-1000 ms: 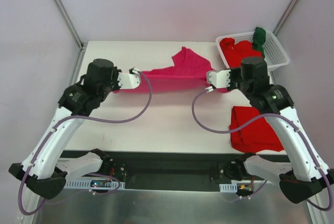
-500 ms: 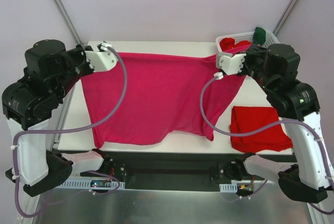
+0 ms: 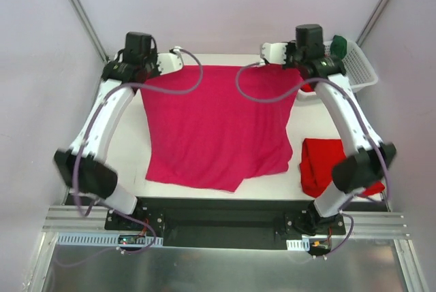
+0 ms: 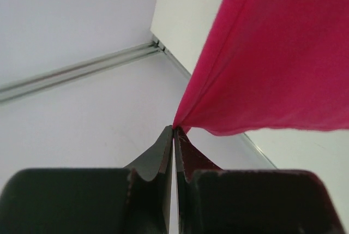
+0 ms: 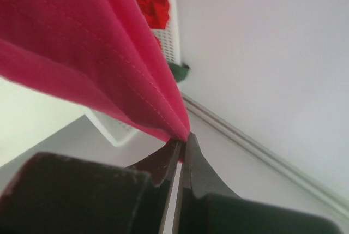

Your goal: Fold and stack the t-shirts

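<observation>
A magenta-pink t-shirt (image 3: 214, 125) hangs spread in the air over the middle of the table, its lower hem near the front edge. My left gripper (image 3: 178, 67) is shut on its far left edge, seen close as a pinched corner of magenta cloth (image 4: 262, 54) at the fingertips (image 4: 173, 130). My right gripper (image 3: 264, 65) is shut on the far right edge, where the cloth (image 5: 109, 48) runs into the fingertips (image 5: 184, 138). A folded red t-shirt (image 3: 334, 166) lies at the front right. More shirts, red (image 5: 152, 5) and dark green (image 3: 338, 45), sit in the basket.
The white slotted basket (image 3: 357, 67) stands at the far right corner, also in the right wrist view as the basket (image 5: 172, 32). Grey walls and metal frame posts (image 3: 78, 9) close in the table's far side. Both arms reach over the table's left and right edges.
Both grippers lifted the magenta shirt up wide, then carried its top edge to the far side of the table. It now hangs spread out in the air instead of bunched.
</observation>
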`<action>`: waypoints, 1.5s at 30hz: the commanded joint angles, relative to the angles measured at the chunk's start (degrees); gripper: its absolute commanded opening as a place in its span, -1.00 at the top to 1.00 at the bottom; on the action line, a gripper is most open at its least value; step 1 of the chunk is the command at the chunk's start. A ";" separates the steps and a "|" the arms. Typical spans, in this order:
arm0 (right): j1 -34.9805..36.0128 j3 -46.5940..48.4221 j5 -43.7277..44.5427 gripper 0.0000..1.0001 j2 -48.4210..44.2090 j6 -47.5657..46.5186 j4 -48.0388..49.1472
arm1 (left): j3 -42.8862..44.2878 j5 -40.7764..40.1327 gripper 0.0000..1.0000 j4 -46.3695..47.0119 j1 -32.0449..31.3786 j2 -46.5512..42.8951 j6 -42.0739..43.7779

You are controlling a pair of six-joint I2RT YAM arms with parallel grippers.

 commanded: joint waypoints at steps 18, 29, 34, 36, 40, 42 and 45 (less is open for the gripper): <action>-0.05 16.52 10.38 0.99 6.36 -18.75 35.99 | 17.15 -8.33 1.00 55.39 -0.25 4.86 33.13; 3.38 -5.70 13.20 0.99 -7.44 -15.24 29.70 | -12.00 -16.07 1.00 44.87 -3.60 -13.26 26.02; 4.53 -11.35 13.38 0.98 -13.32 -10.05 24.67 | -14.25 -16.43 1.00 33.70 -5.36 -17.24 17.41; 4.53 -10.03 13.11 0.99 -14.21 -8.12 22.82 | -11.08 -15.55 1.00 29.30 -5.62 -18.64 13.71; 4.61 -5.39 12.59 0.99 -15.27 -7.93 22.73 | -5.64 -14.15 1.00 28.14 -5.62 -19.53 12.82; 4.53 -2.66 11.45 0.99 -14.84 -7.93 22.90 | -0.02 -14.05 1.00 28.32 -5.62 -18.39 13.17; 4.53 3.76 11.01 0.99 -12.12 -9.07 23.78 | 8.86 -13.18 1.00 28.23 -5.62 -15.05 13.96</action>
